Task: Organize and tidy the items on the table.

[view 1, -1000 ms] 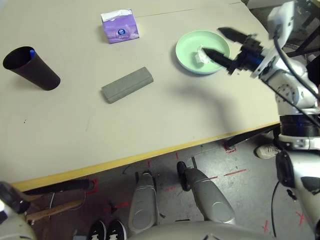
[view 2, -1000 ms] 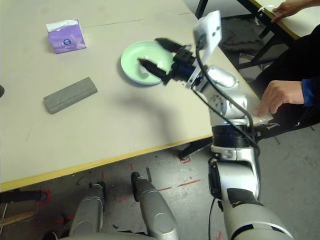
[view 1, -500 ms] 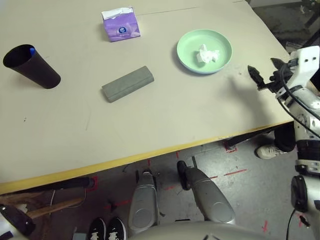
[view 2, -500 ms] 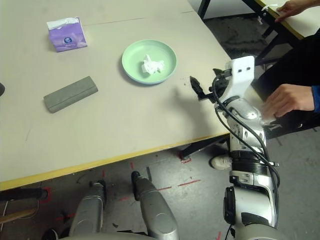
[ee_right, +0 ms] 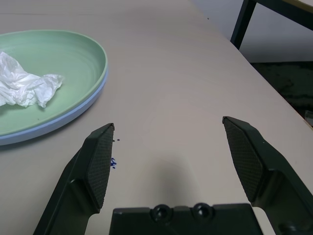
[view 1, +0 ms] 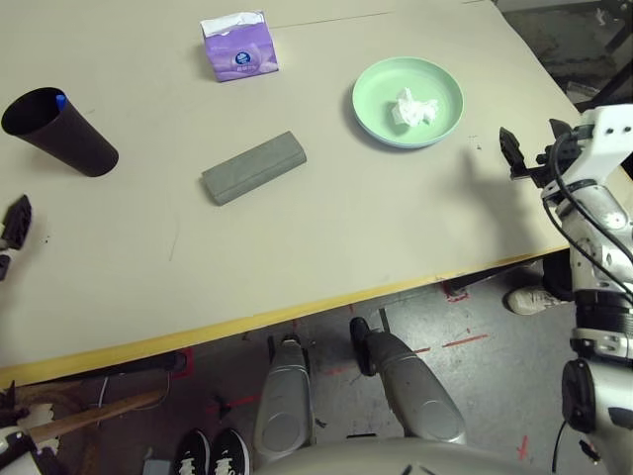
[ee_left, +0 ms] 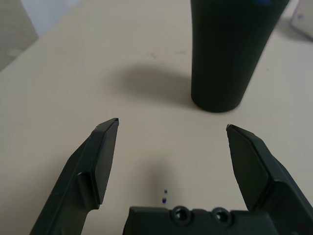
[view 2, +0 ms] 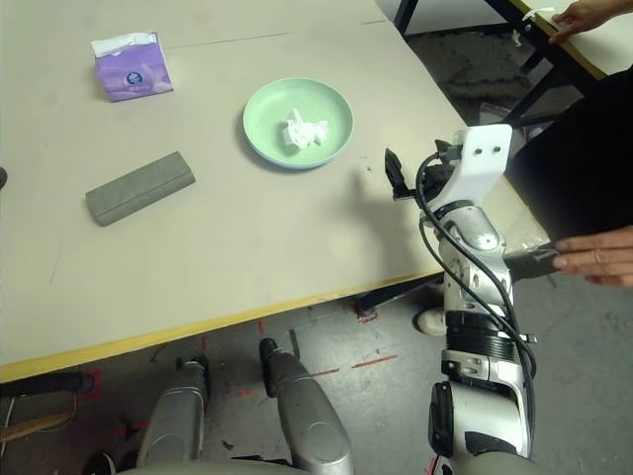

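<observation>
A black cup stands at the table's far left with a blue pen cap showing at its rim. My left gripper hovers open just in front of the cup, holding nothing. A crumpled white tissue lies in the green plate, which has a pale blue edge under it. Open and free of anything, my right gripper hangs over the table's right edge, a little to the right of the plate. The grey glasses case lies mid-table and the purple tissue box stands behind it.
The yellow front edge runs across the lower part of the head views, with floor below it. A person in dark clothes stands to the right of the table, one hand close to my right arm. Another table stands at the far right.
My right gripper has drawn back from over the plate to the table's right edge, leaving the tissue in the plate. My left gripper has come into view beside the cup.
</observation>
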Tool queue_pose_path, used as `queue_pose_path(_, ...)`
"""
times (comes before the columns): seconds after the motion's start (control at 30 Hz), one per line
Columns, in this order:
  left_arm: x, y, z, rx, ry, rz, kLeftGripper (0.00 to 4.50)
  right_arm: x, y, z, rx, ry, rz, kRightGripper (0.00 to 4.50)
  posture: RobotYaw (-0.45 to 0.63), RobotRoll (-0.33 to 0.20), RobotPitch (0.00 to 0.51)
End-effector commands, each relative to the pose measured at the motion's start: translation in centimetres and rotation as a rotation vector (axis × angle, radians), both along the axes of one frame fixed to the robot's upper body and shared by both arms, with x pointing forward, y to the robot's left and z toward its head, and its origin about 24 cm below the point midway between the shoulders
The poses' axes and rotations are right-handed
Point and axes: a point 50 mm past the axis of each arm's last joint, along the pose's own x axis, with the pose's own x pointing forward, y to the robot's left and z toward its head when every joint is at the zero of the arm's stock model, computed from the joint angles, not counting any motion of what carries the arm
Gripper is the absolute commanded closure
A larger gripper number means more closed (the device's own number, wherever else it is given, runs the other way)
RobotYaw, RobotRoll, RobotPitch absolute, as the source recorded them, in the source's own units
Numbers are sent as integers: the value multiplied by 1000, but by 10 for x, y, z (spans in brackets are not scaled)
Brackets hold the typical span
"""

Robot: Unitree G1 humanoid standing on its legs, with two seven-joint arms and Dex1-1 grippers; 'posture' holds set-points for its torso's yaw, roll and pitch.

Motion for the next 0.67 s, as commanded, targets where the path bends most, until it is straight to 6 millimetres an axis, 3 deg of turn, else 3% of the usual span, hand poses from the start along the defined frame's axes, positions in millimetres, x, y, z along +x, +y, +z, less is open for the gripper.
queue_pose_path(0.03, -1, 3, 1, 29, 30, -7, 24, -3, -1, -5, 0, 4, -12, 0, -101, 0, 338)
queue_pose_path(0.33, 11, 5, 25, 68, 12, -52, 24, -6, 13, -2, 3, -15, 10, 0, -50, 0, 377)
queue_pose_path(0.67, -2, 7, 47, 115, -24, -47, 24, -11, 16, -8, 18, -13, 9, 0, -41, 0, 373)
